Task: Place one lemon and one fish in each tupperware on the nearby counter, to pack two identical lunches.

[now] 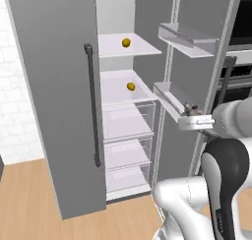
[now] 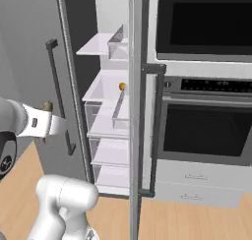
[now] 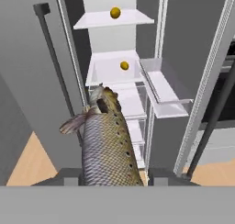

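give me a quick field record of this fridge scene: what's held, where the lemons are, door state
end effector: shut on the fish, in front of the open fridge
fish: brown, scaly, clamped between the two fingertips, pointing away from the hand toward the shelves
upper lemon: on the top fridge shelf
lower lemon: on the shelf just below
fridge doors: right swung open, left shut; left door has a dark bar handle
oven: built in, to the right of the fridge, closed
floor: light wood
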Controlling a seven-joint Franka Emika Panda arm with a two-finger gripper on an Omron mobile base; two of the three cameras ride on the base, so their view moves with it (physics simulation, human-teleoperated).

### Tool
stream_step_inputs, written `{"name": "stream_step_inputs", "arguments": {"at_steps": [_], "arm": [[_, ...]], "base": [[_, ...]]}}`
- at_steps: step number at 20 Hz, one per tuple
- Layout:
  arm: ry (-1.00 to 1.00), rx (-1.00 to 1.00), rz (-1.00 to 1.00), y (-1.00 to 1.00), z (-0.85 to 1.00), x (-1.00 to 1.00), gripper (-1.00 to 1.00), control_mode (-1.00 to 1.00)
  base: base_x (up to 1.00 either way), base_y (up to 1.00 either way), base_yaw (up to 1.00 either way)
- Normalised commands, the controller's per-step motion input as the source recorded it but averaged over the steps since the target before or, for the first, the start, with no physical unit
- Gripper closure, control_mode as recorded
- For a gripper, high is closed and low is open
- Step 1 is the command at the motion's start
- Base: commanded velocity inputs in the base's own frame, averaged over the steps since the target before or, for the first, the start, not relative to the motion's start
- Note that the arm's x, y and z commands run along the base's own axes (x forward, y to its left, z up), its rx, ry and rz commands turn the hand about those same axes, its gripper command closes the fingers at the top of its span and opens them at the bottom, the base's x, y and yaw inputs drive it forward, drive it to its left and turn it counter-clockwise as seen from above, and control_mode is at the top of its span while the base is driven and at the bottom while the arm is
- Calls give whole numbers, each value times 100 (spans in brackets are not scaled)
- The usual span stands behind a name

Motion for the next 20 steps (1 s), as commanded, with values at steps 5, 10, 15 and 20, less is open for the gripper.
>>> {"name": "stream_step_inputs", "arguments": {"at_steps": [5, 10, 15, 20], "arm": [[0, 0, 0, 0, 0, 0, 100, 100], [0, 0, 0, 0, 0, 0, 100, 100], [0, 0, 0, 0, 0, 0, 100, 100], [0, 0, 0, 0, 0, 0, 100, 100]], "base": [[2, -100, -7], [13, -100, -3], [34, -100, 0], [73, -100, 0]]}}
